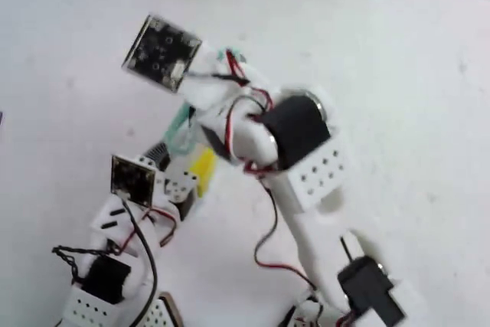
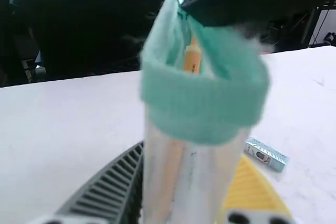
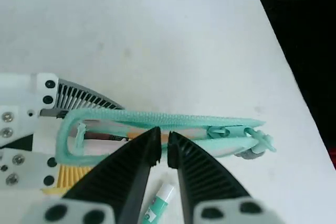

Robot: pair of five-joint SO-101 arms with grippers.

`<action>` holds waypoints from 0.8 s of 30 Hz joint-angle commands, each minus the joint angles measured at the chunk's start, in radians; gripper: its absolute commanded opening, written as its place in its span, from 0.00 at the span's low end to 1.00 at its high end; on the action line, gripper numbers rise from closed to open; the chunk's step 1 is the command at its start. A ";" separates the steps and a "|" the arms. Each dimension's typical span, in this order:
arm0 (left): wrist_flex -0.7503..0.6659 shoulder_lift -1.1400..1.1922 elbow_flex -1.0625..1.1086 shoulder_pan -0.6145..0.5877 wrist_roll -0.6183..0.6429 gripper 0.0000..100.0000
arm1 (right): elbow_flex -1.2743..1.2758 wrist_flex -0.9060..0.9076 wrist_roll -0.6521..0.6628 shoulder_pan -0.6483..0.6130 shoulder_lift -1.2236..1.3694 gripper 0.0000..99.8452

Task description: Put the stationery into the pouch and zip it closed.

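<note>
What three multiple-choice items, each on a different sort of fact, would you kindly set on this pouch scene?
1. Where is the orange pen?
A. On the table beside the pouch
B. Inside the pouch
C. In a person's hand

2. What colour is the pouch's rim?
A. Teal green
B. Red
C. Purple

3. What state is the zip in?
A. Fully shut
B. Torn off
C. Open

Answers:
1 B, as the pen stands within the rim in the left wrist view.
2 A, as the fabric band round the mouth is teal.
3 C, as the two teal edges lie apart with the pen visible between them.
</note>
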 commanded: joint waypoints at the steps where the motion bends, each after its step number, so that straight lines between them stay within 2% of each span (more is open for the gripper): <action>1: -0.031 -0.005 -0.048 -0.007 0.006 0.20 | 0.072 -0.094 -0.104 0.110 -0.018 0.02; 3: -0.031 -0.005 -0.048 -0.007 0.006 0.20 | 0.074 -0.116 -0.212 0.191 -0.012 0.02; 6: -0.028 -0.005 -0.046 -0.005 0.006 0.19 | 0.072 -0.113 -0.245 0.203 -0.041 0.02; 9: -0.044 -0.005 -0.021 -0.001 0.006 0.19 | 0.072 -0.120 -0.252 0.165 -0.128 0.04; 14: -0.158 -0.005 0.038 -0.001 -0.009 0.15 | 0.081 -0.137 -0.315 0.082 -0.283 0.21; 19: -0.198 -0.005 0.077 0.067 -0.141 0.09 | 0.074 -0.136 -0.319 0.067 -0.317 0.20; 24: -0.190 -0.005 0.078 0.084 -0.157 0.09 | 0.081 -0.124 -0.319 0.229 -0.343 0.19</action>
